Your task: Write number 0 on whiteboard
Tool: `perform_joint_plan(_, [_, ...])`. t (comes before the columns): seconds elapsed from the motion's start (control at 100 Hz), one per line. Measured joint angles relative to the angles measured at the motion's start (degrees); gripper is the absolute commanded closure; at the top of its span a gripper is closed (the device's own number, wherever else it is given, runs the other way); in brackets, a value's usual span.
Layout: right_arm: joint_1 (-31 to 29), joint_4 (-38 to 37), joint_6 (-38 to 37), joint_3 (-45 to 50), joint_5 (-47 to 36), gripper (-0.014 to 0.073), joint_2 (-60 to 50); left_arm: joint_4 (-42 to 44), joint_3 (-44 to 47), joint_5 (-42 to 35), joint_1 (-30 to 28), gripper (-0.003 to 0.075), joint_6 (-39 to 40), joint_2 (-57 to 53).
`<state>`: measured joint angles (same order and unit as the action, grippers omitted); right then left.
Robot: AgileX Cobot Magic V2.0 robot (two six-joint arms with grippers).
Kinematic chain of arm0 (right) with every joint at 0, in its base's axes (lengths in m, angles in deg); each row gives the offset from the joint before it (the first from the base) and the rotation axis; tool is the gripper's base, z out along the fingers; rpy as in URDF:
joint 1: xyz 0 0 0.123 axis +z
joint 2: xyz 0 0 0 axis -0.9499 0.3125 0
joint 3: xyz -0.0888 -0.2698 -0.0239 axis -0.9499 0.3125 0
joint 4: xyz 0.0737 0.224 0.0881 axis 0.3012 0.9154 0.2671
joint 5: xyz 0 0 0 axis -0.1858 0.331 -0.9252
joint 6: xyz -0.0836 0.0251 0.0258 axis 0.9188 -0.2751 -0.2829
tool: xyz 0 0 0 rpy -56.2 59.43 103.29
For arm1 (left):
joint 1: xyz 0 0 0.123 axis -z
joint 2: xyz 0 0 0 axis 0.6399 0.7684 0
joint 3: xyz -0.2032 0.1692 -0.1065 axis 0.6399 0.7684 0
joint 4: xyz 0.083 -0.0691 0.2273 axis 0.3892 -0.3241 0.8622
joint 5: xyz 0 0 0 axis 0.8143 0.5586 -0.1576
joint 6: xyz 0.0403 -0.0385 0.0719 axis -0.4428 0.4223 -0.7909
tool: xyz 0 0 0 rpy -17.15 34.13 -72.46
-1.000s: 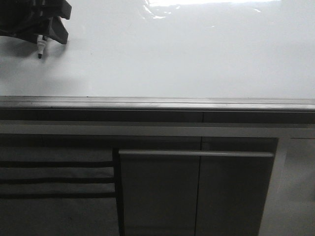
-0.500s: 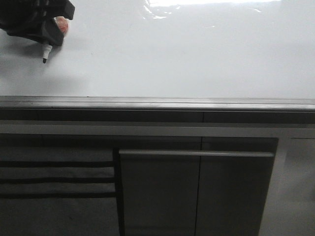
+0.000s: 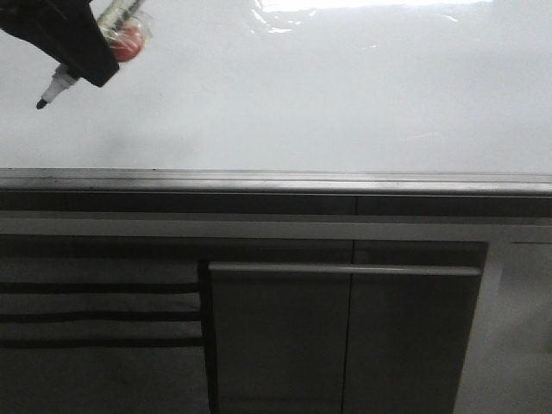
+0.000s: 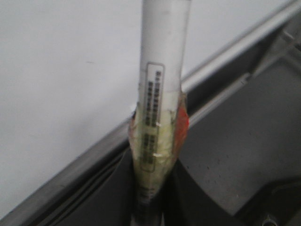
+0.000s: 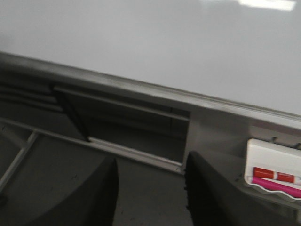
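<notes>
Holding a white marker point(image 3: 65, 79) at a slant, the left gripper point(image 3: 82, 47) sits high in the front view's upper-left corner, jaws clamped on the barrel where a wad of clear and red tape point(image 4: 157, 136) thickens it. The black tip points down and left, and from here it's hard to tell whether it touches the whiteboard point(image 3: 328, 95) or hangs just off it.

No number 0 shows anywhere on the board; its glossy white face is unmarked, with glare streaks along the top and a grey metal frame edge point(image 3: 276, 181) below.

The risks, as I judge them: that slanted pen could skate on so slick a surface and leave a broken or lopsided oval, and pressing hard could make the smooth round barrel slide in the jaws despite the tape. Starting this close to the corner, the loop may crowd the board's edge.

The right gripper point(image 5: 150, 188) hangs with its dark ribbed fingers apart, holding nothing, down by the matte dark grey cabinet panels point(image 5: 136, 127). Nearby, a white tray point(image 5: 275, 169) carries red and magenta markers.
</notes>
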<state>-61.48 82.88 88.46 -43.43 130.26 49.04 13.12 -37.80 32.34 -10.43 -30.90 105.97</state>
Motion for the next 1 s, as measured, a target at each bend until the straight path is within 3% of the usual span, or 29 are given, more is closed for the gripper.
perform_joint_plan(0.19, [6.72,5.67,11.72,-7.10,4.50,0.0295,11.74,0.00,0.00,9.69,11.85,0.0740,-5.68,-0.16])
perform_joint_plan(0.43, [17.56,6.86,24.73,-17.63,14.46,0.0295,24.95,0.00,0.00,12.17,22.81,0.0740,-9.52,-0.16])
perform_joint_plan(0.67, [27.68,7.34,31.24,-26.99,22.13,0.0295,34.89,0.14,0.00,12.31,25.33,0.0740,-10.90,-0.16])
perform_joint_plan(1.0, [32.67,7.86,35.31,-28.86,18.53,0.0295,39.49,1.11,-1.30,13.00,25.42,0.0740,-10.93,-0.16])
